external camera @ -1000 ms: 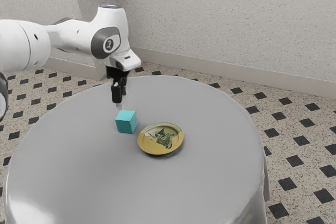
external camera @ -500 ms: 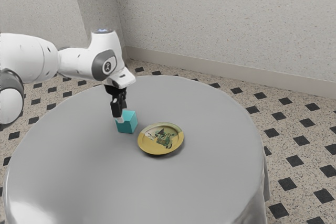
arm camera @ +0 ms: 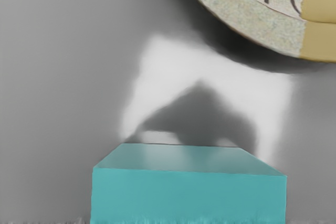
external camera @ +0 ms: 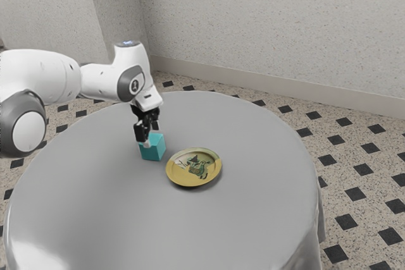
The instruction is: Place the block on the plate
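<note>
Black and fitted with pale tips, the pincer [external camera: 151, 137] was open at the cyan block [external camera: 152, 150], its two fingers parted, one tip in front of the block's upper part and the other toward its far side; whether either touched the block I could not tell. The white arm [external camera: 50, 77] reached in from about ten o'clock in the exterior view. Beneath everything was a round desk [external camera: 95, 194] under a smooth grey cover, with a bright glare near its rim at eight o'clock. Speckled floor [external camera: 367, 232] set with dark diamonds spread beyond it, and a pale, grainy wall [external camera: 272, 23] rose past twelve o'clock, with a plain skirting [external camera: 272, 81] along its foot. The block sat upright on the desk, at six o'clock from the pincer in the exterior view, directly below the hand. At four o'clock from the block, near but apart from it, lay the yellow-rimmed plate [external camera: 193, 178] with a painted figure in its middle. The wrist view gave a bright patch with a dark shadow in it on the desk between block and plate.
</note>
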Motion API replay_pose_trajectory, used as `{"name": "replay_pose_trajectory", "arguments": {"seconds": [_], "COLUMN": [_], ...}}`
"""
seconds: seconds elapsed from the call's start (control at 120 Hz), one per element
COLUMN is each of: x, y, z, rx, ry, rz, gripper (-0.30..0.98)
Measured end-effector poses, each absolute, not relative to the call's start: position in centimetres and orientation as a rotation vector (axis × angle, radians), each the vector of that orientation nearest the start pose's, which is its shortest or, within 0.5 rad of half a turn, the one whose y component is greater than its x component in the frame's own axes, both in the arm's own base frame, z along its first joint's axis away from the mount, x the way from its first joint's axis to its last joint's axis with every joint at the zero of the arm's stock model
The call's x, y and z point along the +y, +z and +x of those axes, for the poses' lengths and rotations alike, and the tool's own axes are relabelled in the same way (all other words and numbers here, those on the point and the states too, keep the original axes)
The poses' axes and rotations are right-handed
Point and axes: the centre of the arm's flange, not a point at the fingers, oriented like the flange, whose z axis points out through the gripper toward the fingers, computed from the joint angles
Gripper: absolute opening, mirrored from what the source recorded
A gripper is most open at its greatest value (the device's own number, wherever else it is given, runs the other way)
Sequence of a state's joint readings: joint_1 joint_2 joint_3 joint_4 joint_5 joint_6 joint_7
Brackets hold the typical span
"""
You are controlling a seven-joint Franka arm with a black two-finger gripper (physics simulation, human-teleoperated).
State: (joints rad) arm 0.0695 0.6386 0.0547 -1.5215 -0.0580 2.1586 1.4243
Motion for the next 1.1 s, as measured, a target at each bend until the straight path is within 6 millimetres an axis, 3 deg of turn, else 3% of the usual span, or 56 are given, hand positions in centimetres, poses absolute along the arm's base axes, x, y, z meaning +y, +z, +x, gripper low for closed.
{"name": "replay_pose_trajectory", "arguments": {"seconds": [0.608,0.858,1.1], "x": [9.1,9.1,9.0], "y": [25.5,25.4,25.1], "z": [71.0,71.0,71.0], "rx": [2.000,2.024,2.042], "ry": [-0.003,-0.002,-0.002], "rz": [-2.458,-2.441,-2.433], "gripper": [0.69,0.51,0.46]}}
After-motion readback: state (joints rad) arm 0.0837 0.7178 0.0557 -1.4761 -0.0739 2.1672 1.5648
